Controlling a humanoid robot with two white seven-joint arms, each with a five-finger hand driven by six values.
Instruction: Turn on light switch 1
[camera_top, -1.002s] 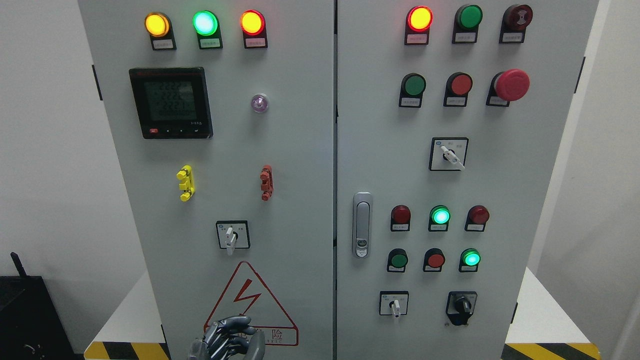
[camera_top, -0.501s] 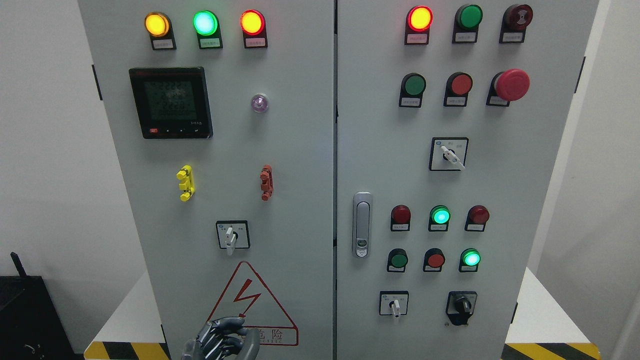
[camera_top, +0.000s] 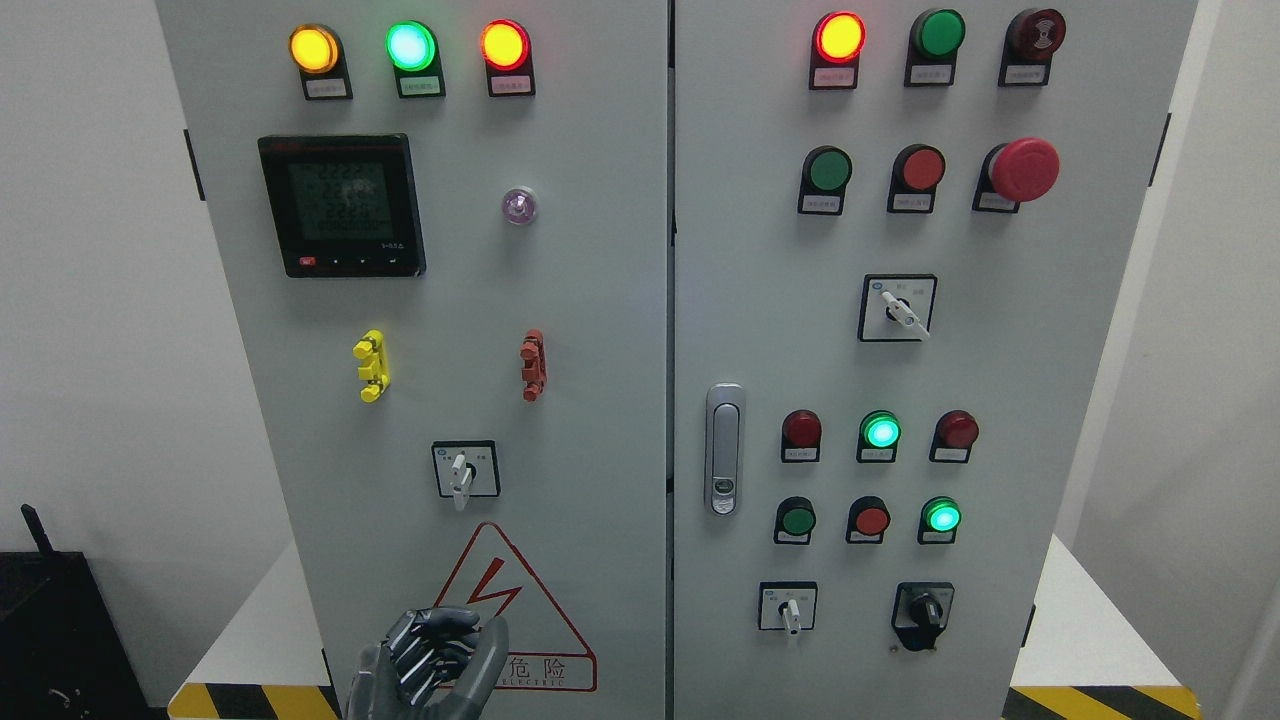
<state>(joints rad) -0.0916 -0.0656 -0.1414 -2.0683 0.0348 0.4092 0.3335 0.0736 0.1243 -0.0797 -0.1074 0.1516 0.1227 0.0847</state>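
Observation:
My left hand (camera_top: 430, 660) rises from the bottom edge in front of the left cabinet door, over the red warning triangle (camera_top: 510, 620). Its fingers are curled with the thumb up, and it holds nothing. It hangs well below the white-handled rotary switch (camera_top: 463, 470) on the left door, whose handle points down. The right door carries more rotary switches: one at mid height (camera_top: 898, 308), a small white one (camera_top: 789, 607) low down, and a black knob (camera_top: 922, 608) beside it. My right hand is out of the picture.
Lit yellow, green and red lamps (camera_top: 410, 46) top the left door above a black meter (camera_top: 342, 205). The right door has push buttons, a red mushroom stop (camera_top: 1024, 169) and a door latch (camera_top: 724, 449). A black box (camera_top: 50, 630) sits lower left.
My left hand has moved up and a little to the left, showing more of itself against the warning triangle. Nothing on the panel has changed.

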